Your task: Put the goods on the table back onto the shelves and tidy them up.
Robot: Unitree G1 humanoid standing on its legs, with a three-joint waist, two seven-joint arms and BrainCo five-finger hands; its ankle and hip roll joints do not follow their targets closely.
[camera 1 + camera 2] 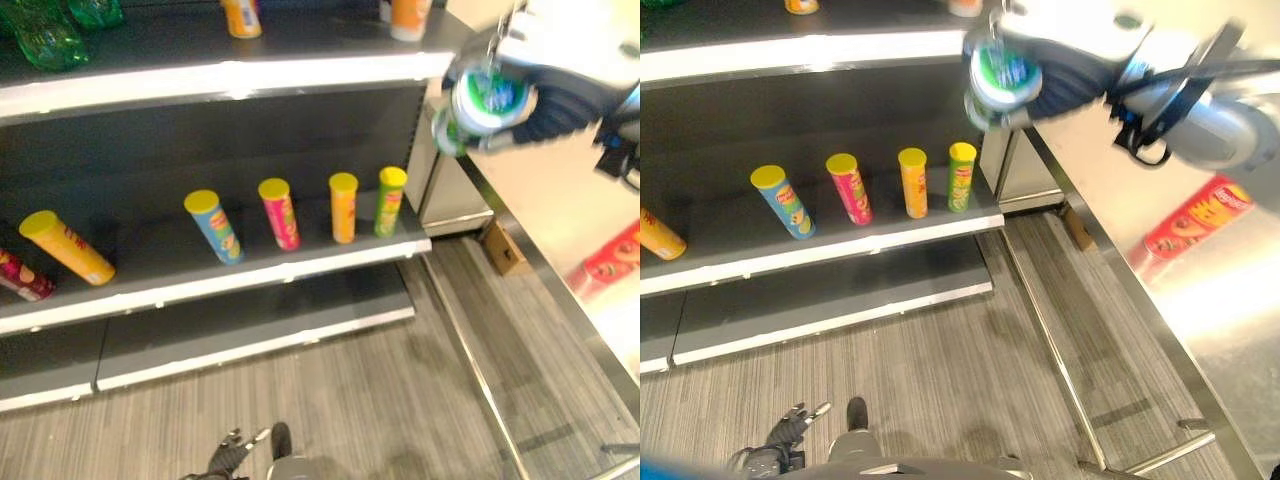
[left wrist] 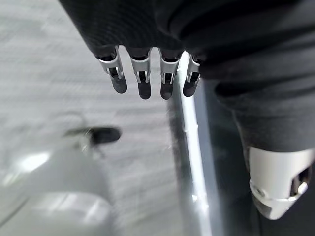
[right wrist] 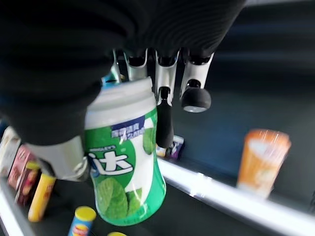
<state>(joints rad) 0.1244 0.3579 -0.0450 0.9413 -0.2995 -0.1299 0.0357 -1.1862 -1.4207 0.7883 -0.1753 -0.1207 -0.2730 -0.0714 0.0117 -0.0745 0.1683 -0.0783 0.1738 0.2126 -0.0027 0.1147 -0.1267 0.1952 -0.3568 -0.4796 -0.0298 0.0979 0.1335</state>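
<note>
My right hand (image 3: 165, 98) is shut on a green-and-white gum bottle (image 3: 125, 157), fingers and thumb curled round its body. In the eye views that hand (image 1: 1070, 85) holds the bottle (image 1: 490, 100) in the air at the right end of the upper shelf (image 1: 220, 78), just off the shelf's edge. A red chip can (image 1: 1195, 215) lies on the pale table (image 1: 1210, 310) at the right. My left hand (image 2: 142, 78) hangs low over the floor with straight fingers and holds nothing; it also appears in the left eye view, left hand (image 1: 232, 452).
On the middle shelf (image 1: 250, 270) stand blue (image 1: 215, 225), pink (image 1: 278, 212), orange (image 1: 343, 207) and green (image 1: 390, 200) chip cans; a yellow one (image 1: 65, 245) leans at the left. Orange bottles (image 1: 410, 18) and green bottles (image 1: 50, 35) sit on the upper shelf. A cardboard box (image 1: 503, 250) lies on the floor.
</note>
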